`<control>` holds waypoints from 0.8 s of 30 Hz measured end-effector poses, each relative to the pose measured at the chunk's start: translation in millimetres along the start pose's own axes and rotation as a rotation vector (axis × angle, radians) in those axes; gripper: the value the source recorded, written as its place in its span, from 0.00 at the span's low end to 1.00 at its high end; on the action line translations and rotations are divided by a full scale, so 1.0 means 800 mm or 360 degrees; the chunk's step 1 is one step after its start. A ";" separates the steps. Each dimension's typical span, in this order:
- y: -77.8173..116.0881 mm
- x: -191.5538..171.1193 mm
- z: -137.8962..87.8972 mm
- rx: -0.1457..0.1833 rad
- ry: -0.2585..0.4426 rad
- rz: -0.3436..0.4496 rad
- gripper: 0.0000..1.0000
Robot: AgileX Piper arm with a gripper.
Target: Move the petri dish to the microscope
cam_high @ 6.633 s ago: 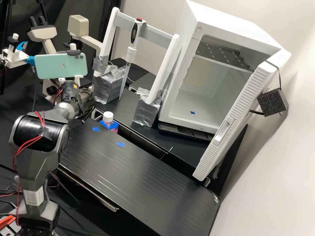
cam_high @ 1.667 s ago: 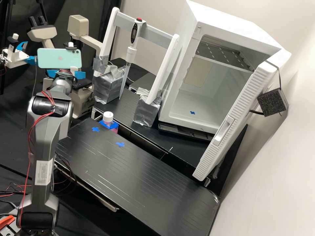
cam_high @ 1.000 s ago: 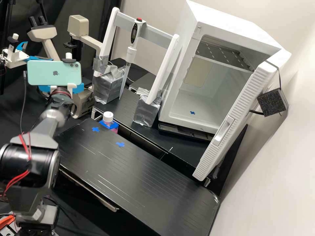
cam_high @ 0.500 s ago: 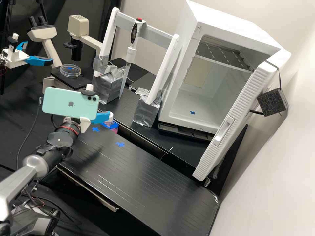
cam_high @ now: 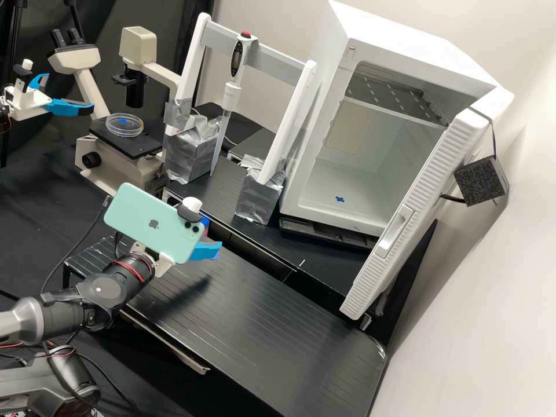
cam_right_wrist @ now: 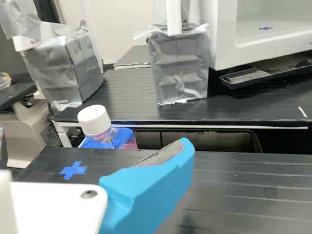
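Plainly, the petri dish sits well apart from the widely spread, empty claw.

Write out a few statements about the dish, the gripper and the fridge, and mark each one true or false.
1. The dish lies on the microscope stage. True.
2. The gripper is open. True.
3. The gripper holds the dish. False: the dish lies on the stage, away from the gripper.
4. The fridge door stands open. True.
5. The dish is inside the fridge. False: it is on the microscope stage.
6. The gripper hangs over the microscope stage. False: it is over the black bench.
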 end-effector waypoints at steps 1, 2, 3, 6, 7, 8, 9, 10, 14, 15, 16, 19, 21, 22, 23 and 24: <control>0.000 0.000 0.000 0.0003 0.0012 -0.0003 1.00; 0.000 -0.001 -0.001 0.0005 0.0025 -0.0009 1.00; 0.000 0.000 -0.001 0.0010 0.0032 -0.0021 1.00; 0.001 0.008 -0.004 0.0017 0.0030 -0.0072 1.00; 0.003 0.013 -0.006 0.0014 0.0022 -0.0092 1.00; 0.004 0.019 -0.007 0.0014 0.0006 -0.0113 1.00; 0.005 0.024 -0.009 0.0008 -0.0012 -0.0127 1.00; 0.008 0.035 -0.013 -0.0006 -0.0047 -0.0145 1.00; 0.014 0.069 -0.022 -0.0021 -0.0227 -0.0126 1.00; 0.015 0.077 -0.023 -0.0004 -0.0275 -0.0109 1.00; 0.016 0.088 -0.025 0.0039 -0.0362 -0.0065 1.00; 0.012 0.105 -0.018 0.0068 -0.0562 0.0099 1.00; -0.001 0.117 0.011 -0.0127 -0.0711 0.0265 1.00; 0.001 0.120 0.024 -0.0180 -0.0737 0.0418 1.00; 0.004 0.122 0.037 -0.0218 -0.0673 0.0626 1.00; 0.008 0.122 0.038 -0.0177 -0.0555 0.0760 1.00</control>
